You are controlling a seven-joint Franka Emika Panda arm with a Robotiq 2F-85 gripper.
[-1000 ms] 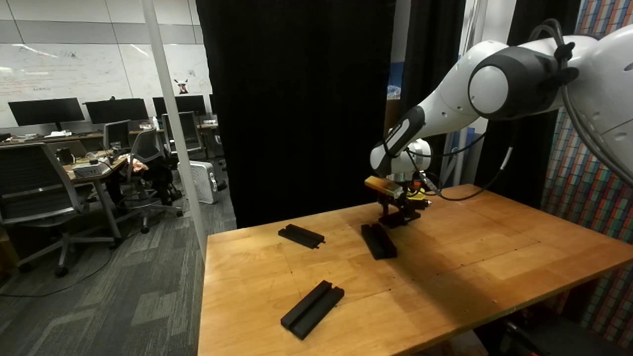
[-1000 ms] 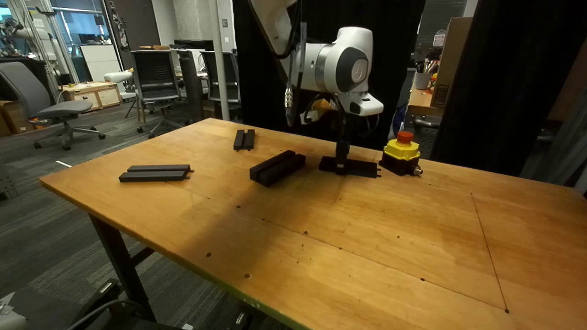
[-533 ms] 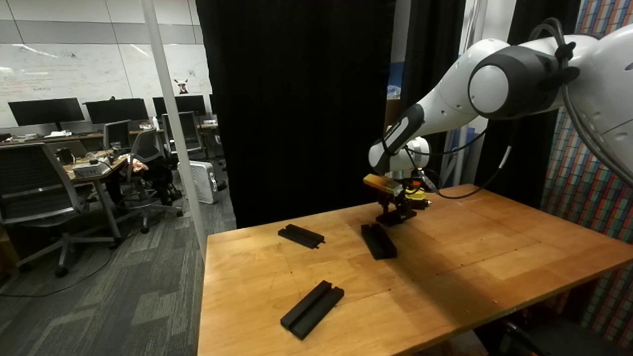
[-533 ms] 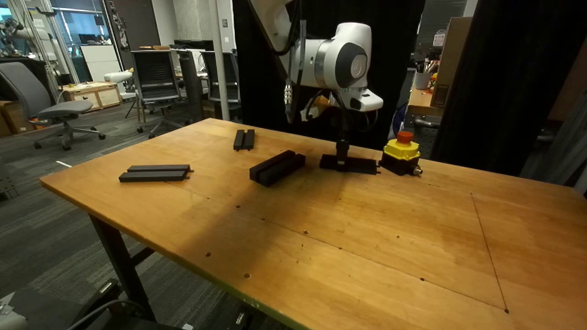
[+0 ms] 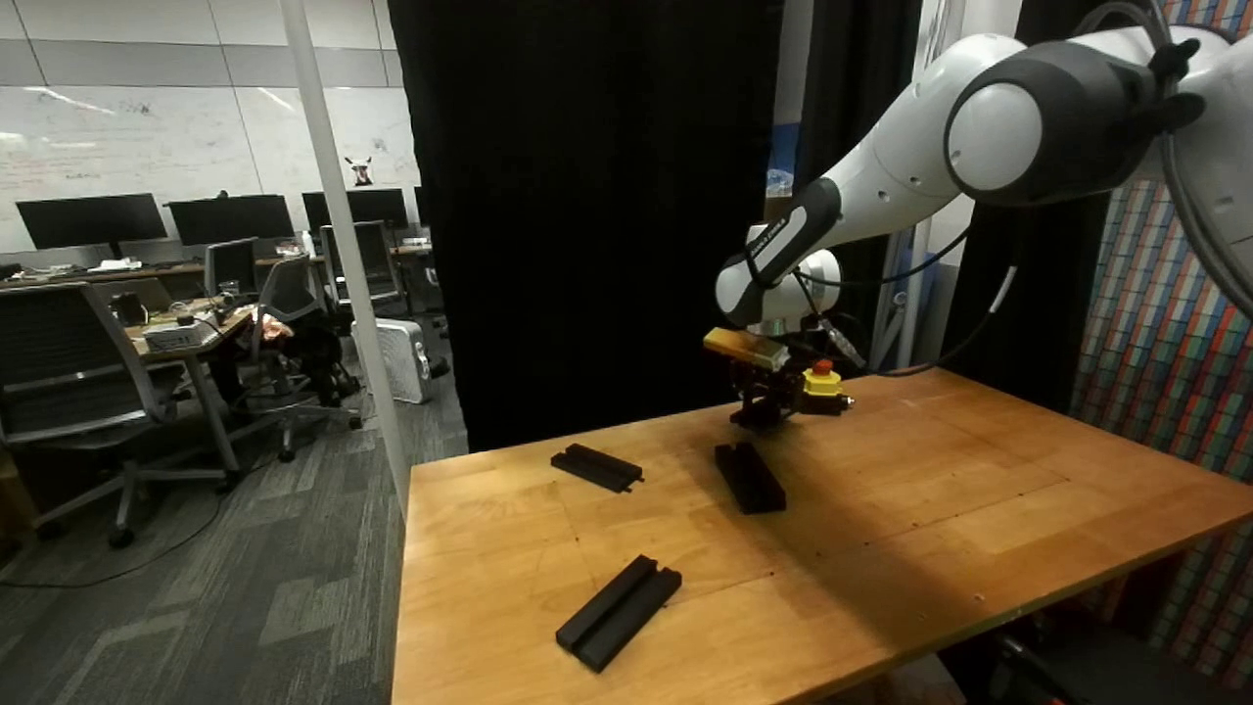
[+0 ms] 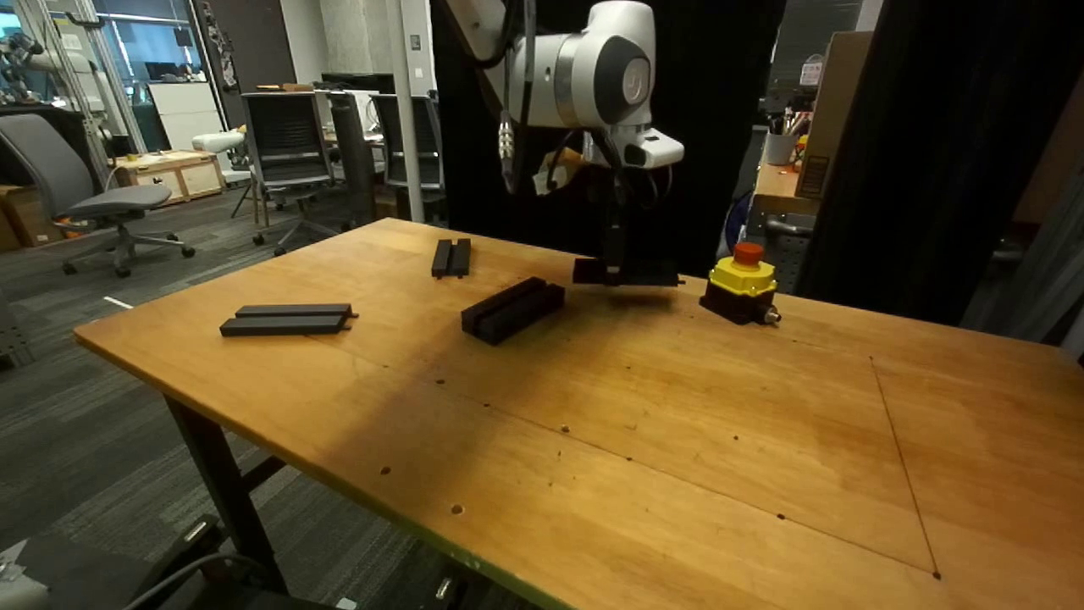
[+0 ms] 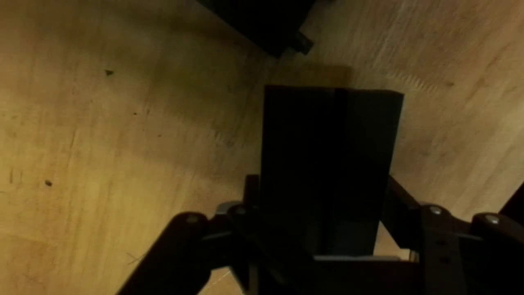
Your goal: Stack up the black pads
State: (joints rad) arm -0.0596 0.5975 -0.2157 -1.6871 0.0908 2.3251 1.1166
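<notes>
My gripper is shut on a black pad, its fingers along both long sides in the wrist view. In an exterior view this held pad hangs level just above the table, a shadow beneath it. Close by sits a thicker black block, which looks like black pads laid on each other; its corner shows at the top of the wrist view. Two more black pads lie flat and apart, a nearer one and a farther one, each with a groove along its length.
A yellow button box with a red top stands on the wooden table, close to the held pad's end. Behind the table hangs a black curtain. The table's far edge runs close behind the gripper.
The gripper has shut on the pad and lifted it off the table. Arm and pad have risen and shifted slightly left in both exterior views. The other pads have not moved.
</notes>
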